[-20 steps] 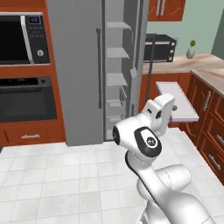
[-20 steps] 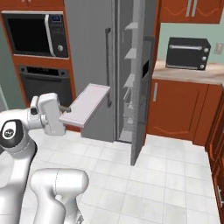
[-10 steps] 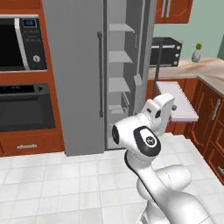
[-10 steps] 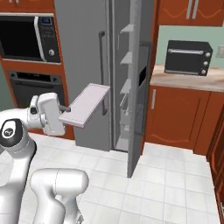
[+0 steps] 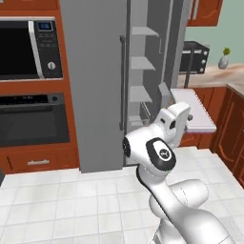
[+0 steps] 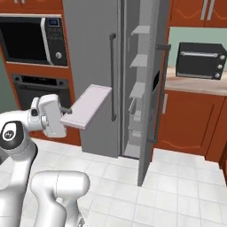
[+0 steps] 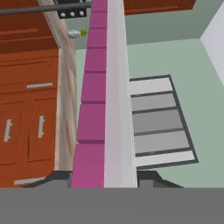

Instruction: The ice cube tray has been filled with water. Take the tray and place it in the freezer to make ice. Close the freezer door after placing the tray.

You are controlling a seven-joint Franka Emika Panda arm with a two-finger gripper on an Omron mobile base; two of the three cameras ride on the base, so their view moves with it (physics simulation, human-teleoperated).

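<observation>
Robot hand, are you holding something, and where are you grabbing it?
Yes. The gripper is shut on the ice cube tray, pinching one long side near an end, so the rest of the tray sticks out flat toward the open freezer.

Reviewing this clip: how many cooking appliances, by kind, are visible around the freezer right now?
Built-in microwave: 1
Black wall oven: 1
Black toaster oven on the counter: 1
Total: 3
The ice cube tray, held in the claw, is not counted; nor is the freezer.
</observation>
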